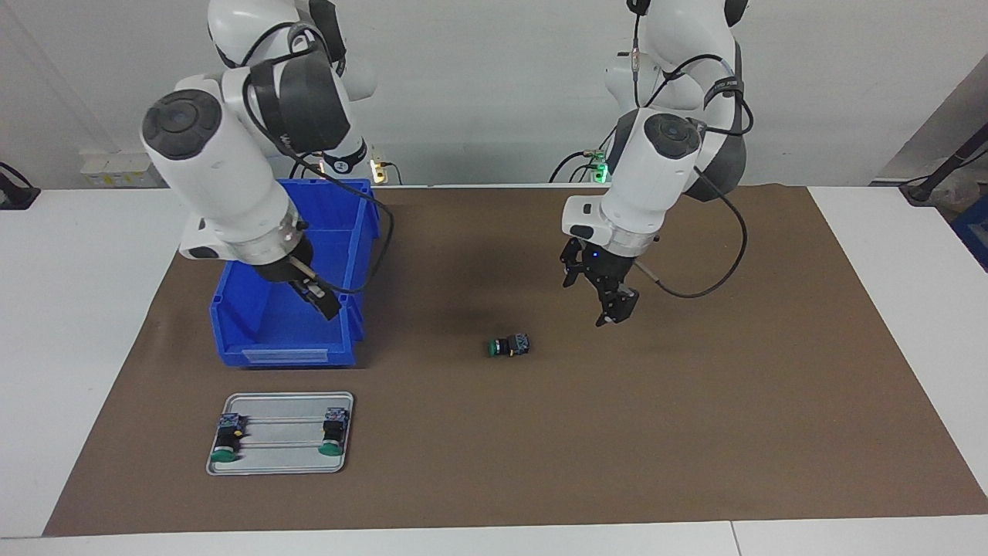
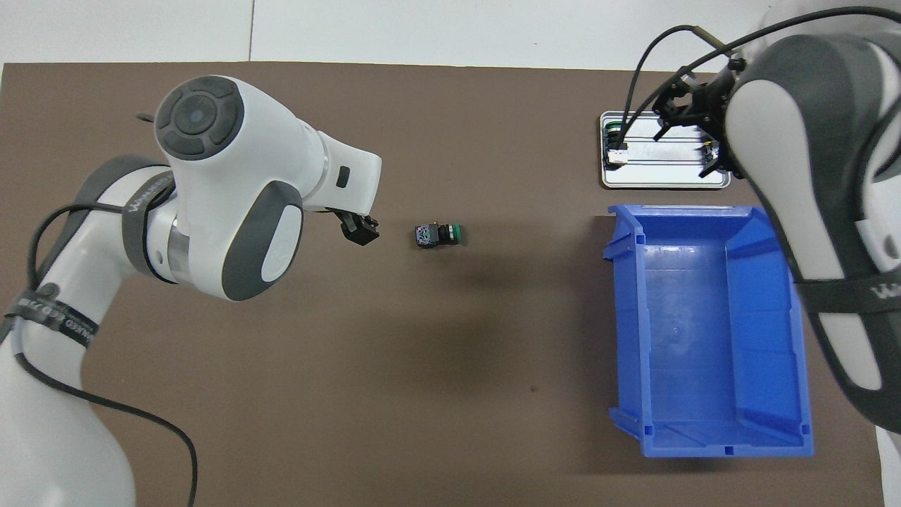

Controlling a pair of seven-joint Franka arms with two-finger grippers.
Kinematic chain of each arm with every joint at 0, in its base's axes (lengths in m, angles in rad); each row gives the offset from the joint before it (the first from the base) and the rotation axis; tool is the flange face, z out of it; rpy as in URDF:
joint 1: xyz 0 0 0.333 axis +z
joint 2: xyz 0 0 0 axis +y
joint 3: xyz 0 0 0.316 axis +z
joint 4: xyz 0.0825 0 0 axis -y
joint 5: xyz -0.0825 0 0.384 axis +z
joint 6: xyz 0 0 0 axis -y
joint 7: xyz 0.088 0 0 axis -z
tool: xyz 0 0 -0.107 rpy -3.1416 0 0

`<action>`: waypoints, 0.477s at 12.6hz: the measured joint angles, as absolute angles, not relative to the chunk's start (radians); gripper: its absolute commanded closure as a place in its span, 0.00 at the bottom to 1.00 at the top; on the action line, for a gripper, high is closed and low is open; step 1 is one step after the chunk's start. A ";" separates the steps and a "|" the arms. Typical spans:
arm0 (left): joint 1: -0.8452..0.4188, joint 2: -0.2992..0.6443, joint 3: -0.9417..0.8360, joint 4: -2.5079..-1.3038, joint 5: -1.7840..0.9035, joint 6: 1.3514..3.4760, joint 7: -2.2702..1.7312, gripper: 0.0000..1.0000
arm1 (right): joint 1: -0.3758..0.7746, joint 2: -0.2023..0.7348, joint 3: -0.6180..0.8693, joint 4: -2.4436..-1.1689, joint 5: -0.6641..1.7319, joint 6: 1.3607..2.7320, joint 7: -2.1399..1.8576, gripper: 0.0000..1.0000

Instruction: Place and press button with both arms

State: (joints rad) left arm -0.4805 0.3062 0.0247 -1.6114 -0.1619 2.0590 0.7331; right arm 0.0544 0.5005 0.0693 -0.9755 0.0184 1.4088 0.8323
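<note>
Facing view shows the button (image 1: 509,346) lying on its side on the brown mat (image 1: 695,432), in the middle of the frame. Its green cap points toward the right arm's end of the surface. The left claw (image 1: 616,309) hangs just beside it, up in the air, spread and holding nothing.

The right claw (image 1: 320,297) waits near the metal tray. It is partly spread. Two other buttons (image 1: 226,440) already lie in the metal tray (image 1: 282,398), low in the frame.

I judge that the step in hand is the pick-up of the loose button by the left claw. To do it well, I would first bring the claw straight over the black body, not over the cap. Then I would turn the wrist so the fingers close across the body and not along it. The body is boxy and may shift, so I would descend slowly and close only when both fingers are low beside it.
</note>
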 measured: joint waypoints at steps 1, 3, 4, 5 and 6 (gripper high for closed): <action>-0.491 0.335 0.025 -1.596 -0.168 2.068 0.729 0.04 | 0.020 0.473 0.069 -0.983 0.019 1.389 0.754 0.23; -0.519 0.391 0.026 -1.569 -0.172 2.101 0.709 0.06 | -0.032 0.407 0.069 -1.018 0.020 1.363 0.616 0.23; -0.540 0.422 0.026 -1.551 -0.172 2.118 0.688 0.06 | -0.042 0.373 0.067 -1.050 0.020 1.360 0.562 0.23; -0.561 0.452 0.026 -1.534 -0.172 2.129 0.664 0.07 | -0.044 0.336 0.063 -1.095 0.020 1.360 0.504 0.23; -0.581 0.477 0.027 -1.520 -0.172 2.143 0.641 0.09 | -0.044 0.295 0.057 -1.153 0.020 1.367 0.444 0.23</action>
